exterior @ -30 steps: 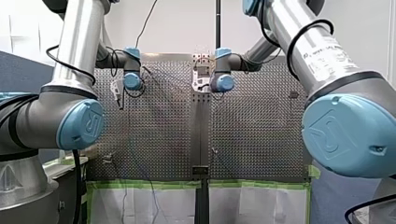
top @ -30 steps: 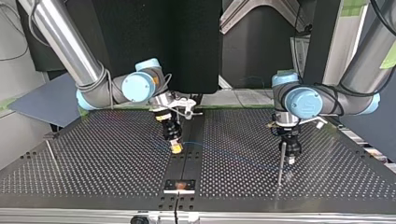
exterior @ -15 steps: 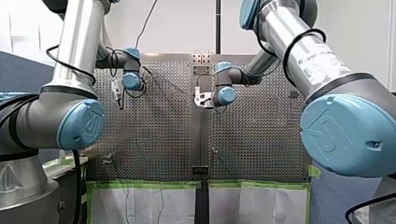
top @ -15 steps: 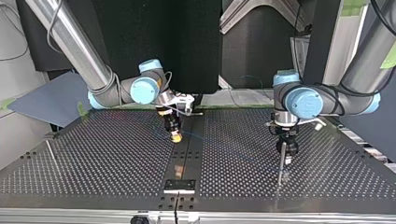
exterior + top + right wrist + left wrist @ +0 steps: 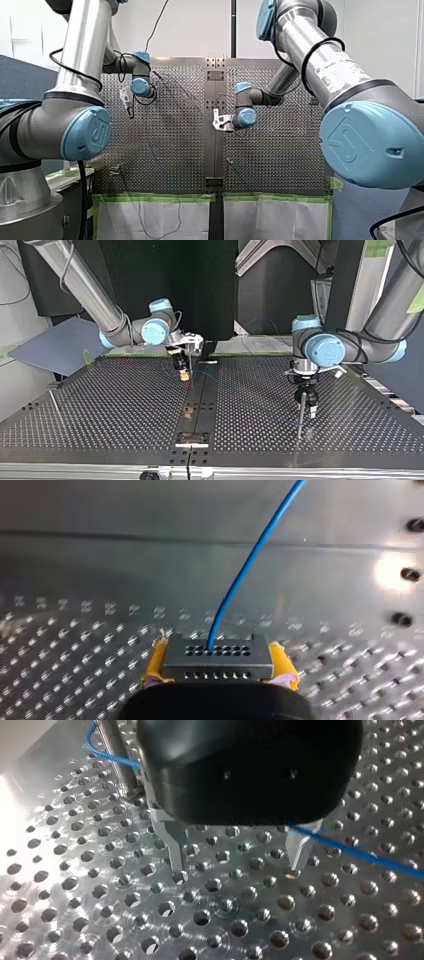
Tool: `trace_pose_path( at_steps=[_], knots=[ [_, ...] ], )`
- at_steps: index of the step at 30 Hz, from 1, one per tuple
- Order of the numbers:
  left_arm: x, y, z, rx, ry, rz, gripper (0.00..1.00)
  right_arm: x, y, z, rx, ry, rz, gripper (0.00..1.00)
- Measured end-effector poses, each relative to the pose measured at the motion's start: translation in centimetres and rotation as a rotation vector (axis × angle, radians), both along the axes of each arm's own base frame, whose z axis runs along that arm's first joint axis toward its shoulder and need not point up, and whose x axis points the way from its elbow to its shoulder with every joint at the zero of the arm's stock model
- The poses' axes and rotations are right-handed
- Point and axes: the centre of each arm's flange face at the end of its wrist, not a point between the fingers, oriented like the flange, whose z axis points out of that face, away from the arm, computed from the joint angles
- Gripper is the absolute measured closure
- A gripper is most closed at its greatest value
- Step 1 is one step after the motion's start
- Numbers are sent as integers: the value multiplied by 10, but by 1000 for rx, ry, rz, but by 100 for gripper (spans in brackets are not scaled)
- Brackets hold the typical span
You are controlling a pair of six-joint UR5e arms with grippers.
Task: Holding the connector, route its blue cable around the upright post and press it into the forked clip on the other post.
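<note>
Right hand clamped on connector, cable arcing away; left hand apart beside post. Could slip cable off post or tug connector loose if pulled taut.

Perforated metal table; plain centre strip with small dark plate at top view's 6 o'clock; green tape edging front view's 6 o'clock side.

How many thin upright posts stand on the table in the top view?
2. The first post stands close beside my left gripper at the view's right; the second post stands alone near the table edge at the view's left. More may be hidden.
</note>
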Motion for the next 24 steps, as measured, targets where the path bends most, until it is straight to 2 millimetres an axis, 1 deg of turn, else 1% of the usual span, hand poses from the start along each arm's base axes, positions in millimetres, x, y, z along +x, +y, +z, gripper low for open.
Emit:
trace_pose_path(
  at_steps=[8, 12, 24],
  knots=[
    [-1, 0, -1, -11, 10, 9, 0, -20, 2, -27, -1, 7, -43, 100],
    [-2, 1, -2, -11, 12, 14, 0, -32, 6, -42, -3, 21, -86, 100],
    [-2, 1, -2, -11, 14, 21, 0, -66, 18, -78, -7, 28, -199, 100]
  ],
)
